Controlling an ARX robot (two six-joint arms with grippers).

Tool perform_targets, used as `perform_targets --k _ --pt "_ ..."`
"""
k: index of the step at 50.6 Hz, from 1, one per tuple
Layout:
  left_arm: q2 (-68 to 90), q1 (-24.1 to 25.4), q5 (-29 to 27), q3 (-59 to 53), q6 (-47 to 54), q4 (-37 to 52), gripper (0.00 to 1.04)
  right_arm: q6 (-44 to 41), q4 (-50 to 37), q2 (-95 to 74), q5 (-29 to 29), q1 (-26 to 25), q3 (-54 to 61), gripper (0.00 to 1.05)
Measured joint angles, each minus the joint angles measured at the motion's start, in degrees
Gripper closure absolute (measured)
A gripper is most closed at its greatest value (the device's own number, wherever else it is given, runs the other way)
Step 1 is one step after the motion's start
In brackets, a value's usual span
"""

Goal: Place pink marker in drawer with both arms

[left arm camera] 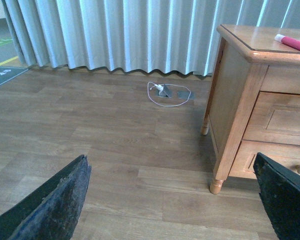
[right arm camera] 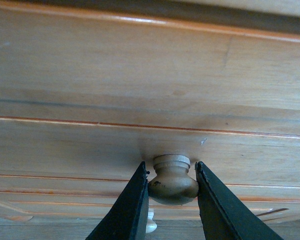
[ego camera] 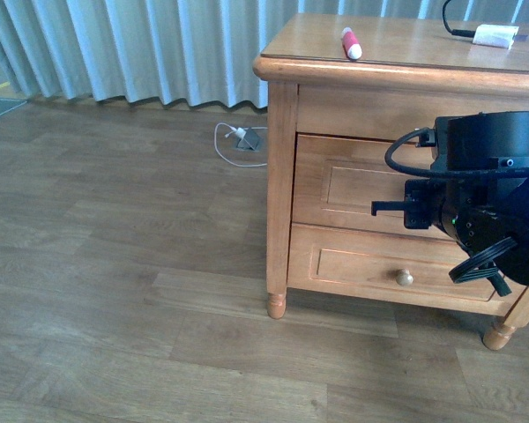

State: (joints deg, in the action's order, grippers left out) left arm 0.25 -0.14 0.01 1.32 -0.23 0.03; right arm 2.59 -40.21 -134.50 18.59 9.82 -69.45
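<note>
The right gripper (right arm camera: 171, 171) is closed on the round knob (right arm camera: 173, 186) of the drawer (right arm camera: 140, 135), one black finger (right arm camera: 132, 205) pressed to each side of it and the drawer front just beyond the fingertips. The pink marker (ego camera: 350, 43) lies on top of the cabinet (ego camera: 282, 176), above that gripper and off to its left, untouched. The left gripper (left arm camera: 170, 165) hangs over the wood floor (left arm camera: 115, 150) with its fingers spread wide and nothing between them, well apart from the marker.
</note>
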Motion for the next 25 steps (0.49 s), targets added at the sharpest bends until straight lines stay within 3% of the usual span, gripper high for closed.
perform_targets --k 25 --pt "0.0 0.0 0.0 0.0 0.0 0.0 0.06 2.9 -0.3 6.9 -4.6 -0.2 11.2 0.83"
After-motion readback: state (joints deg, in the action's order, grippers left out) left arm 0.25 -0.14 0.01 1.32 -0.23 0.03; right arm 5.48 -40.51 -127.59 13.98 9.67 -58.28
